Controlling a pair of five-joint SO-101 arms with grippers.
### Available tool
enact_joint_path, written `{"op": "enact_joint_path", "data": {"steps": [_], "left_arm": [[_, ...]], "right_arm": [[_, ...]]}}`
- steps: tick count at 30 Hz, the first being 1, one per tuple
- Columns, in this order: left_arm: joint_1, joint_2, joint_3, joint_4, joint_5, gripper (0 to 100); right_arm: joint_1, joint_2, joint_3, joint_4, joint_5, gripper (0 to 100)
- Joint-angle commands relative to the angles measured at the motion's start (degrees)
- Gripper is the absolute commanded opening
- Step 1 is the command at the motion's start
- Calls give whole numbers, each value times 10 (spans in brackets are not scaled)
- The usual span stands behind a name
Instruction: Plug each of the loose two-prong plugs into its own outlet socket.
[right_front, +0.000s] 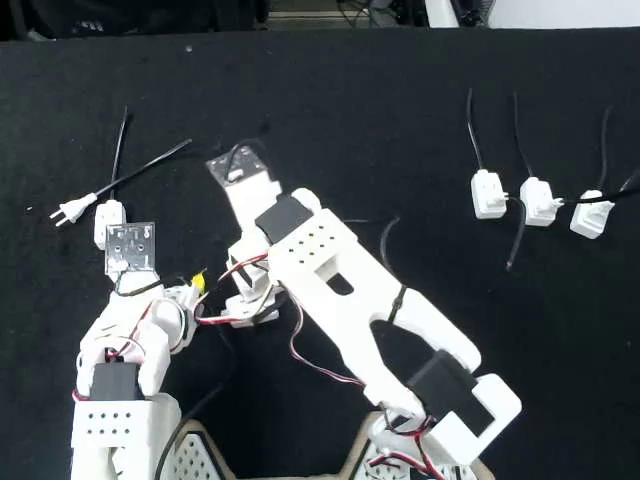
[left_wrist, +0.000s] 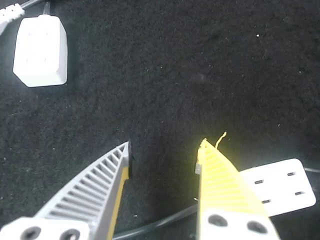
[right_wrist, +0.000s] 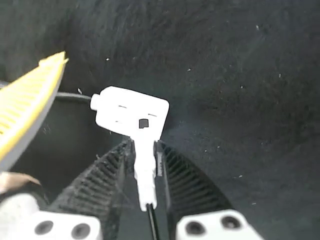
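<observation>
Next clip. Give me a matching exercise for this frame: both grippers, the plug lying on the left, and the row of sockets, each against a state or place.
Things:
1. left gripper
2. right gripper
3. loose plug
4. three sockets

States or places:
A. in a row, far right in the high view
B. shut on a plug
C. open, holding nothing
D. lying beside a socket, not plugged in

Pairs: 1-C, 2-B, 3-D, 4-A.
</observation>
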Motion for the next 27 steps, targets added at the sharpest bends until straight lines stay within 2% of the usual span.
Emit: {"op": "enact_joint_path", "data": {"steps": [1, 5, 13, 22, 27], "left_arm": [[-23, -4, -5, 0, -4, 220], [-58, -4, -11, -1, -4, 220], [-60, -4, -11, -2, -4, 220], [-62, -4, -11, -2, -4, 220], [-63, -4, -11, -2, -4, 220]], "right_arm": [[-9, -1, -27, -12, -84, 12], [-9, -1, -29, 23, -93, 12], [-11, 27, -47, 67, -116, 11], [-11, 150, -225, 190, -122, 11], [-11, 215, -278, 199, -154, 11]]}}
